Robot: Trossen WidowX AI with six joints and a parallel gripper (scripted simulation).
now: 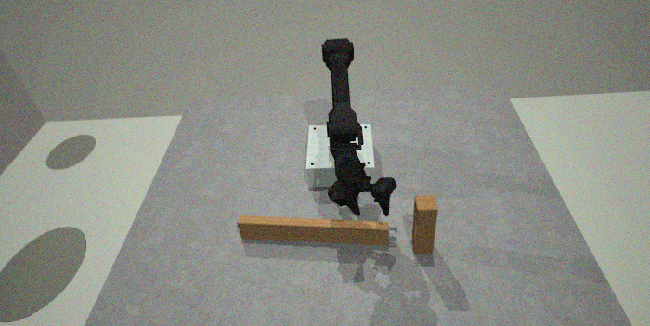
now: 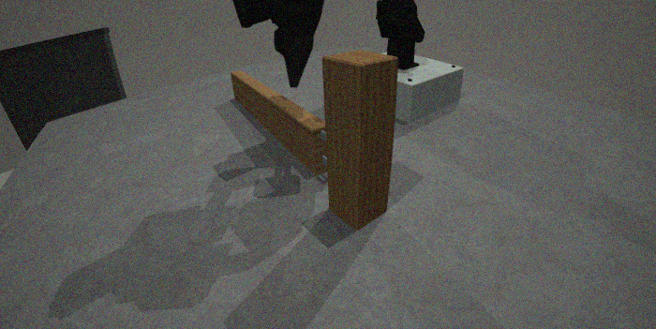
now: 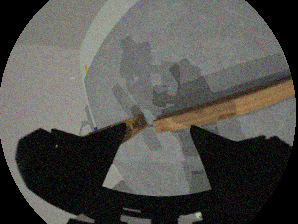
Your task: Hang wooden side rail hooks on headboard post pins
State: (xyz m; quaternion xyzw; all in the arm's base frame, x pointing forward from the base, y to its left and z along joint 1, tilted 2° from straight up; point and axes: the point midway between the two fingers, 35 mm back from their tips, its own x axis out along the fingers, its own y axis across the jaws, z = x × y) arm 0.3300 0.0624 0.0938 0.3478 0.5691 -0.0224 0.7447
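Observation:
The wooden side rail (image 1: 313, 232) (image 2: 274, 111) (image 3: 225, 111) stands on its long narrow edge on the table. Two grey steel hooks (image 1: 393, 236) stick out of its end towards the headboard post (image 1: 423, 230) (image 2: 360, 147). In the top view a gap shows between the hooks and the post, which stands upright. The post's slot and pins are turned away or too dim to make out. My gripper (image 1: 372, 215) (image 3: 158, 127) is open and empty. It points down above the rail, near the hook end, with both fingertips higher than the rail's top.
The arm's white base block (image 1: 319, 146) (image 2: 428, 97) is behind the rail. Pale surfaces (image 1: 139, 155) (image 1: 599, 169) lie beyond both sides of the grey table (image 1: 186, 285), the left one with dark ovals. A dark panel (image 2: 61, 83) is at the left in the exterior view.

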